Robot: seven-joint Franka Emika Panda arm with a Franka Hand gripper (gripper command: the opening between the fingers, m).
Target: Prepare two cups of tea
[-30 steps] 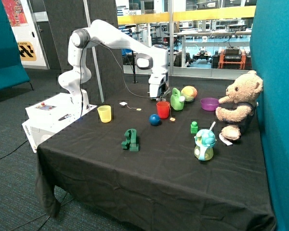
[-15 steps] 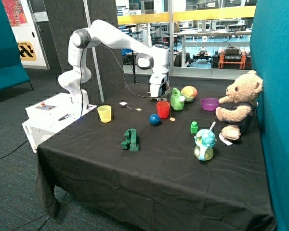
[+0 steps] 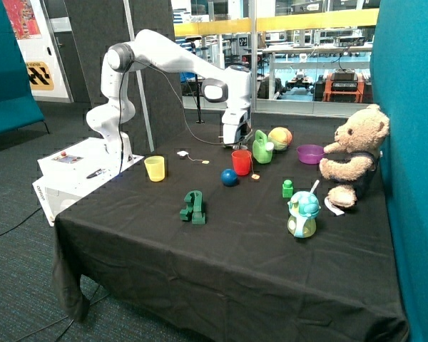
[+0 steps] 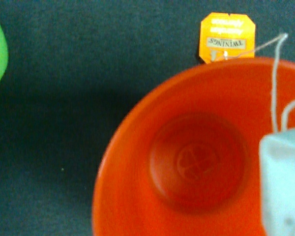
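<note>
The pincer hangs just above the red cup; whether it grips anything cannot be told. In the wrist view a white tea bag sits over the red cup's mouth, its string running over the rim to the orange tag on the desk beside the red cup. Doing this well probably means releasing only once the bag is centred inside the rim. The second tea bag lies between the red cup and the yellow cup, apparently not yet served.
</note>
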